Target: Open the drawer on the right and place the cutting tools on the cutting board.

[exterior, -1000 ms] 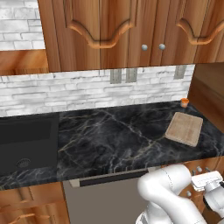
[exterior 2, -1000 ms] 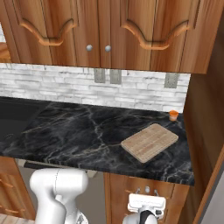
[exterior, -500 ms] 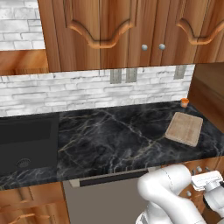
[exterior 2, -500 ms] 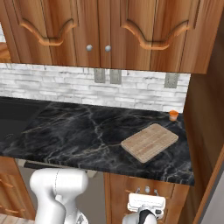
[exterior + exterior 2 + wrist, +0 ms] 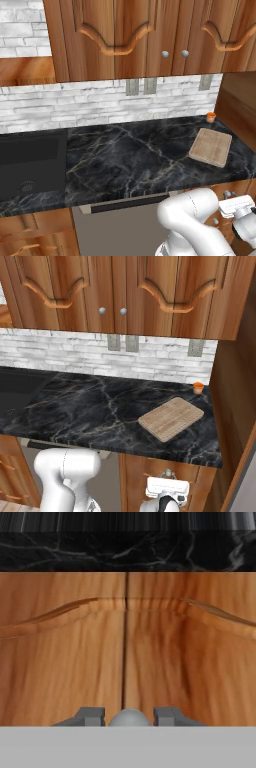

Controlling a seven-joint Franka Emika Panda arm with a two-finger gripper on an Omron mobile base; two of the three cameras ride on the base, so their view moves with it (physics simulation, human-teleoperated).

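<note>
Left base view: the board [image 5: 211, 147] lies flat on the black table [image 5: 130, 160] at 3 o'clock, an orange cup [image 5: 211, 117] just beyond it.

Right base view: the pincer [image 5: 166, 491] hangs low before the cabinets under the board.

Hand view: narrowly parted fingers [image 5: 90, 715] flank a round grey knob [image 5: 129, 717] on carved doors [image 5: 65, 652]; whether they touch it, I cannot tell.
</note>
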